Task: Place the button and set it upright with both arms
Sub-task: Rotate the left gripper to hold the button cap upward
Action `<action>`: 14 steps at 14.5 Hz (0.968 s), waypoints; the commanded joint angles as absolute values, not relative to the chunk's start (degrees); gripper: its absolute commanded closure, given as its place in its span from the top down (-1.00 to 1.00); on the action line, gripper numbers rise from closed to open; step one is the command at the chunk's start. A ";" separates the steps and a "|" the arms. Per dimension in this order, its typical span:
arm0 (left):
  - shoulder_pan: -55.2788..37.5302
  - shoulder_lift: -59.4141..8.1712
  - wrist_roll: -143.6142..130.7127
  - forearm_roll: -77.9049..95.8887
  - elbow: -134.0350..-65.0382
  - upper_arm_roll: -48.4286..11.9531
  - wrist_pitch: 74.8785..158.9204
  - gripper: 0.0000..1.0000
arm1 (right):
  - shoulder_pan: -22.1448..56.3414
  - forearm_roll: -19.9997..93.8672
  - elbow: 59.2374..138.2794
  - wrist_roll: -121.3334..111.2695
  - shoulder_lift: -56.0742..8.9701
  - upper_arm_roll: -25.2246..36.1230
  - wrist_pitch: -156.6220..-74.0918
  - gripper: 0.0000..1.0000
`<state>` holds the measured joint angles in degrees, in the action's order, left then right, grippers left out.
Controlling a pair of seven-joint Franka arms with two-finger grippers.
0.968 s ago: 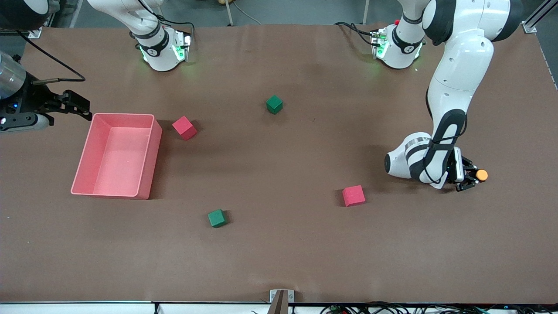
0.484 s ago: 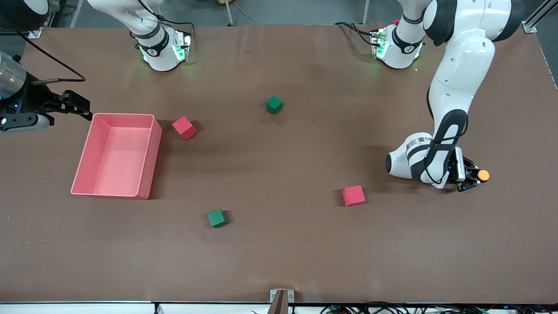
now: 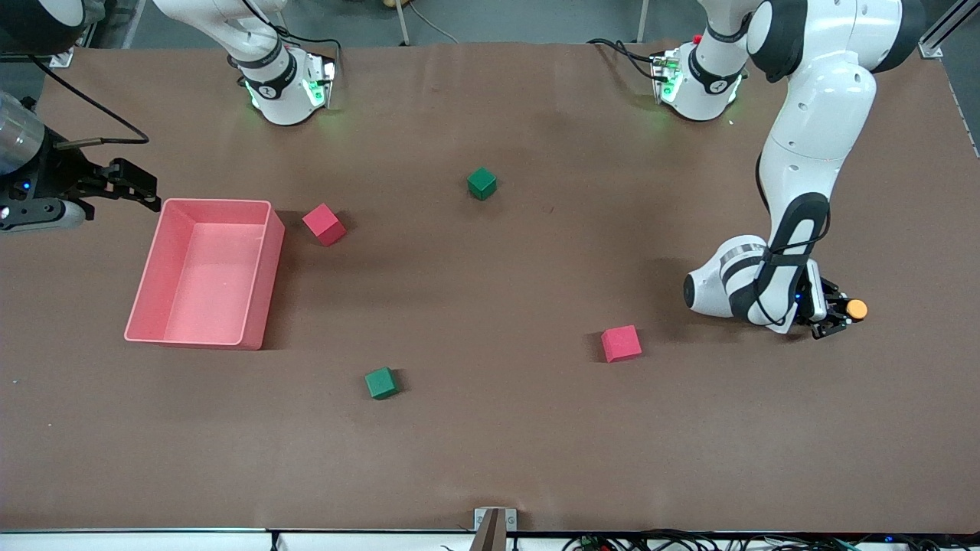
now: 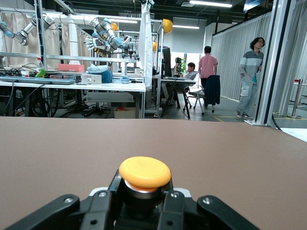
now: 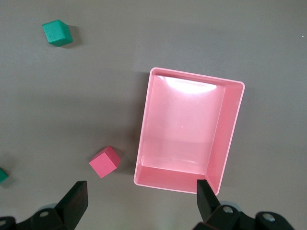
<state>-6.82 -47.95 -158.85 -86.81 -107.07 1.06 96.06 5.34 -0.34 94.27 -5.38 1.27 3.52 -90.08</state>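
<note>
The button [image 3: 856, 309], a black body with a round orange cap, is clamped between the fingers of my left gripper [image 3: 841, 314]. The gripper lies level and low over the table at the left arm's end, and the cap points outward past the fingertips. In the left wrist view the button [image 4: 144, 173] fills the gap of the left gripper [image 4: 143, 203], with its black body mostly hidden by the fingers. My right gripper [image 3: 138, 189] waits open and holding nothing above the table, beside the pink bin [image 3: 262, 264]. The right wrist view shows that gripper [image 5: 141, 200] with its fingers spread wide.
A red cube [image 3: 620, 343] lies near the left arm's wrist. A green cube [image 3: 380, 383] sits nearer the front camera. Another red cube [image 3: 323, 223] is beside the bin [image 5: 230, 139], and a green cube [image 3: 481, 183] lies mid-table toward the bases.
The left arm has shifted a little toward its own end of the table with the button still held. The right arm has not moved.
</note>
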 commanded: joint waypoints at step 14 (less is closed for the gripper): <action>-6.77 -52.65 -173.23 -90.35 -104.06 2.20 93.25 -0.99 | 5.10 -0.09 94.75 -5.62 1.67 3.52 -90.61 1.00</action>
<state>-6.61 -51.75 -160.26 -88.44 -103.67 1.99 94.39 5.33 -0.34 94.27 -5.38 1.26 3.57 -90.32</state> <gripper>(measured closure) 0.656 0.000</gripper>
